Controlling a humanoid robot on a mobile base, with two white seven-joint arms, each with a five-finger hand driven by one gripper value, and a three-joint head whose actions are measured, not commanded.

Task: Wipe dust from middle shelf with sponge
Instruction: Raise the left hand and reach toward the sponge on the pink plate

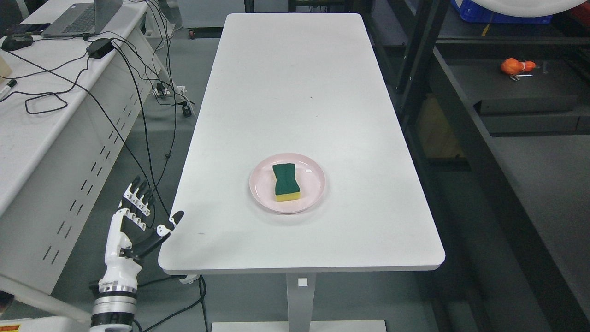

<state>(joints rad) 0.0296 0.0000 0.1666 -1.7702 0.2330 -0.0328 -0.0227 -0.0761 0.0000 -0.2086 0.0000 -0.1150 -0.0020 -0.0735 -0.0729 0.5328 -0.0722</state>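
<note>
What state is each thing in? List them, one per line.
sponge: lying flat on the plate, green side up, untouched.
plate: upright on the white table, holding only the sponge.
left hand: open, fingers spread, beside the table's near left corner, holding nothing.
laptop: open on the side desk.

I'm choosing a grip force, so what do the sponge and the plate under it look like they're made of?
Sponge: likely soft yellow foam under a matte green scouring layer. Plate: smooth, glossy pink, with faint highlights; plastic or glazed ceramic, can't tell which.
</note>
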